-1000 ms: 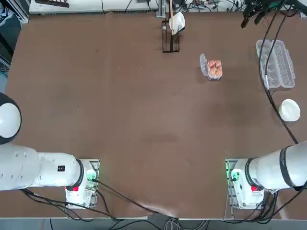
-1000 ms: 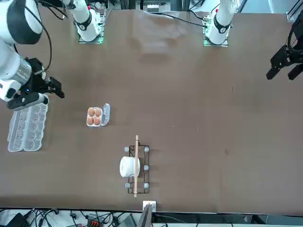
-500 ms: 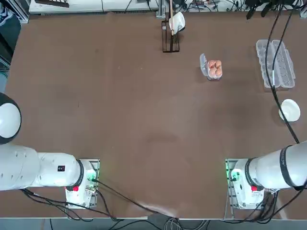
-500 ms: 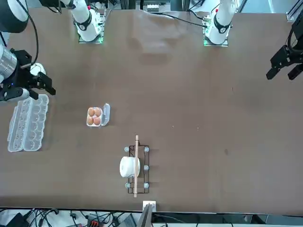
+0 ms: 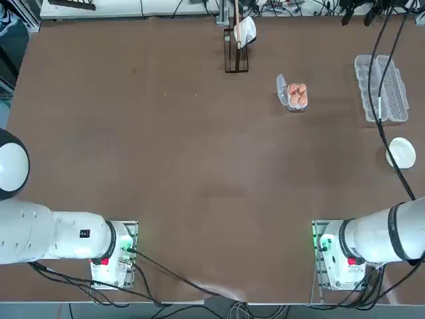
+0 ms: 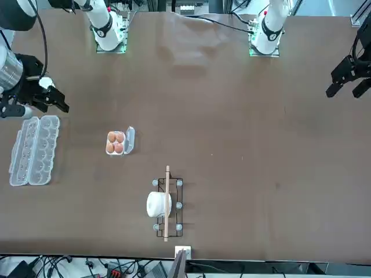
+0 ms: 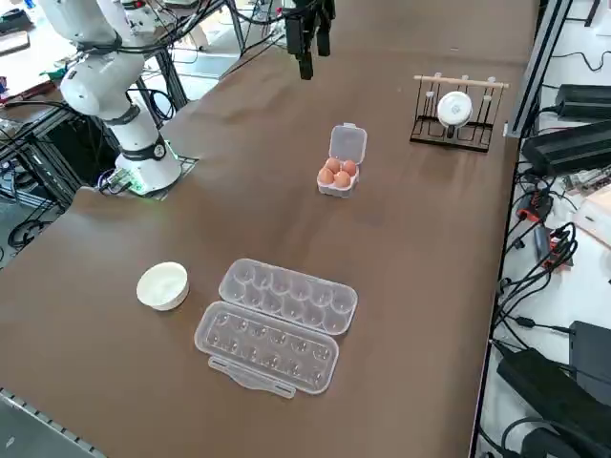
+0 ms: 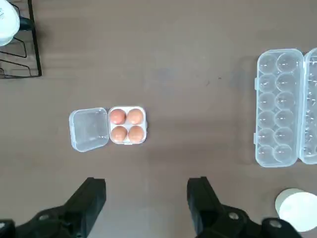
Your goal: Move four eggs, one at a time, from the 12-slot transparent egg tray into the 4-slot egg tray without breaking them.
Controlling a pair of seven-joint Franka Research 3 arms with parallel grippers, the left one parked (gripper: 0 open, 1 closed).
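four eggs [image 8: 127,125] in 4-slot egg tray [image 8: 89,130]; tool [image 8: 146,193] spread wide, high above table

Glossy clear plastic forms the 12-slot transparent egg tray [image 8: 285,106] and the 4-slot egg tray [image 8: 108,128]; the eggs [image 8: 126,125] look smooth and matt; the table [image 8: 198,59] is matt brown.

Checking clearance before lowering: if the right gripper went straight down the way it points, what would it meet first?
Probably bare table. The open right gripper points down at brown surface between the 4-slot egg tray and the 12-slot transparent egg tray, though depth is unclear.
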